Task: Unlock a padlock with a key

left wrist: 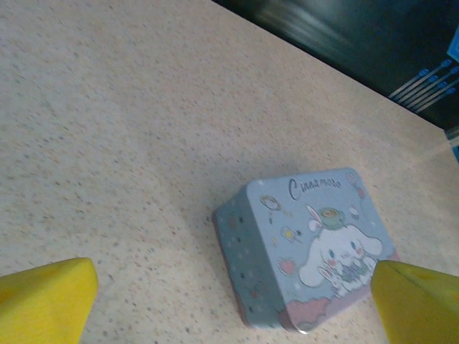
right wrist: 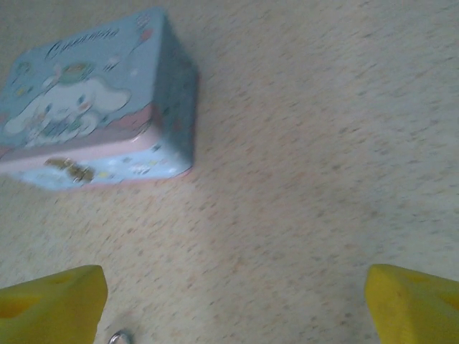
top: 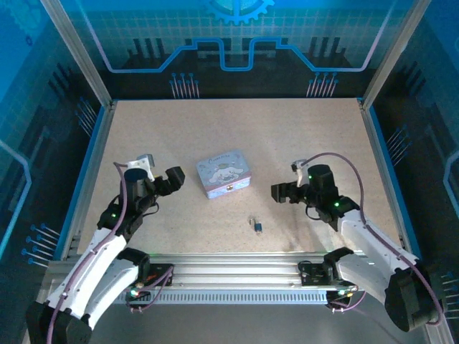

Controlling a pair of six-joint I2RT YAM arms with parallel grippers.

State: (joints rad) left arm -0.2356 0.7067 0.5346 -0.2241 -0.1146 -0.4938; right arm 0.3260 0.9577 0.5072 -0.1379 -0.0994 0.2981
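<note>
The padlock (top: 256, 226), a tiny dark body with a silvery shackle, lies on the table between the two arms, in front of the tin box. A silvery loop (right wrist: 118, 337) at the bottom edge of the right wrist view looks like its shackle. I cannot make out the key apart from the padlock. My left gripper (top: 161, 184) hovers left of the box, open, with its yellow tips (left wrist: 50, 297) wide apart. My right gripper (top: 287, 183) hangs right of the box and behind the padlock. It is open (right wrist: 237, 301) with bare table between its fingers.
A pale blue cartoon-lidded tin box (top: 223, 173) sits mid-table, seen in the left wrist view (left wrist: 308, 247) and the right wrist view (right wrist: 93, 107). Blue side rails (top: 84, 172) and a dark back wall bound the speckled tabletop (top: 237, 129).
</note>
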